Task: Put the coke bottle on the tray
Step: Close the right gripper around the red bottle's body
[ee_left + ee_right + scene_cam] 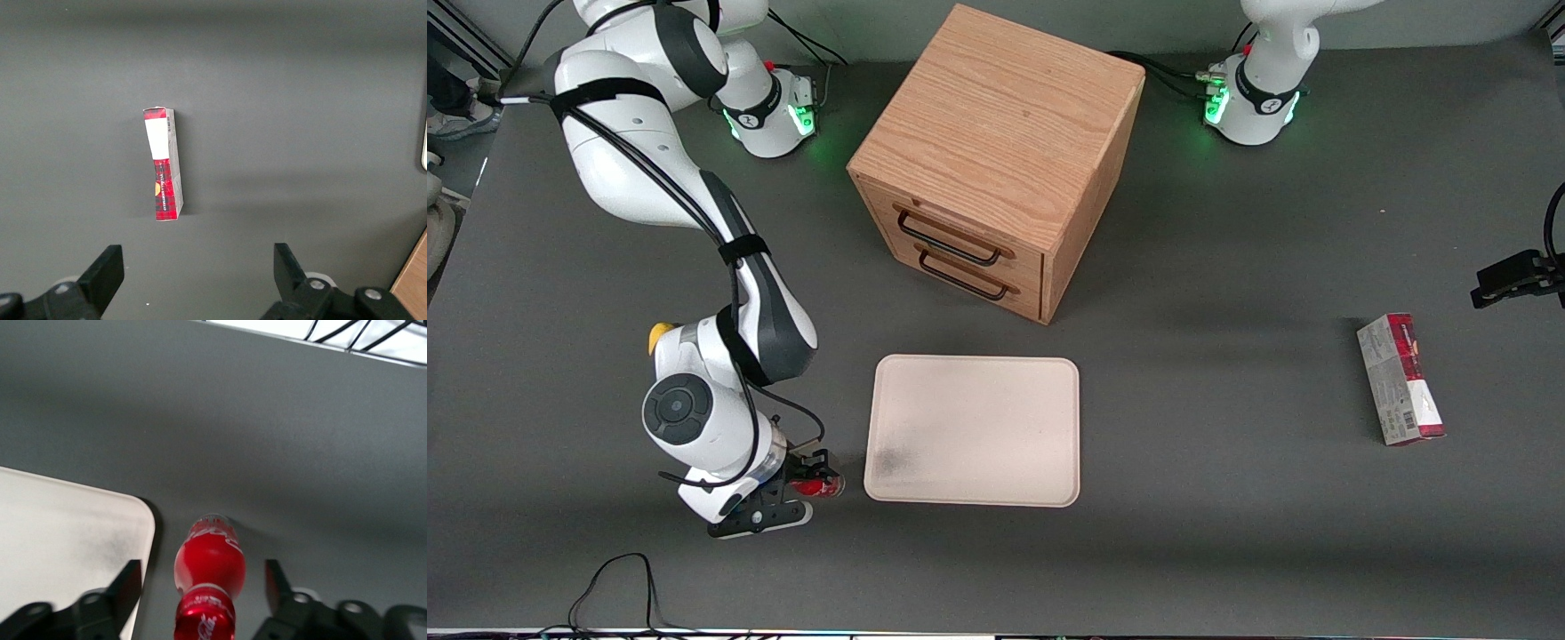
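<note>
The coke bottle (818,486) stands on the dark table just off the tray's (978,431) near corner, toward the working arm's end. In the right wrist view the bottle (209,570) shows its red label and red cap, standing between my fingers (127,583) with gaps on both sides. My gripper (203,581) is open and near the bottle's top, not touching it. In the front view the gripper (805,484) sits right at the bottle. The cream-white tray's rounded corner with a grey smudge (80,540) lies beside the bottle.
A wooden drawer box (996,160) with two dark handles stands farther from the front camera than the tray. A red-and-grey carton (1400,380) lies toward the parked arm's end; it also shows in the left wrist view (163,163). A small yellow lump (660,334) shows beside my arm.
</note>
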Robot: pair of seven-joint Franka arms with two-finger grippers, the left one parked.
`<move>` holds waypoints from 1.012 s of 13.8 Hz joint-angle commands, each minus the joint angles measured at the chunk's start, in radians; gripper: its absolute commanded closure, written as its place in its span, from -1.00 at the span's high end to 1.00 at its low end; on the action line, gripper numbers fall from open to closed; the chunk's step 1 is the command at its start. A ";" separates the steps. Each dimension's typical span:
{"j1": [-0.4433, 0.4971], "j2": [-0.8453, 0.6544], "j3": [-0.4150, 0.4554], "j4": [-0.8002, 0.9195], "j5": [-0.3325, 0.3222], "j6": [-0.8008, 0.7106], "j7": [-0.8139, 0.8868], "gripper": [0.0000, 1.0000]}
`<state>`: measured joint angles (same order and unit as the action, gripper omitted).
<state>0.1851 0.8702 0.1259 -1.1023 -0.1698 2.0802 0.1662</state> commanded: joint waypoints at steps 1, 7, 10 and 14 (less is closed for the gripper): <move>-0.003 0.004 0.008 0.016 -0.017 -0.049 -0.011 0.08; -0.006 -0.010 0.004 0.053 0.041 -0.068 0.016 -1.00; 0.000 -0.043 0.001 0.090 0.039 -0.072 0.099 -1.00; 0.002 -0.146 0.009 0.105 0.039 -0.218 0.113 -1.00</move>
<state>0.1828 0.7963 0.1293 -0.9930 -0.1453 1.9393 0.2520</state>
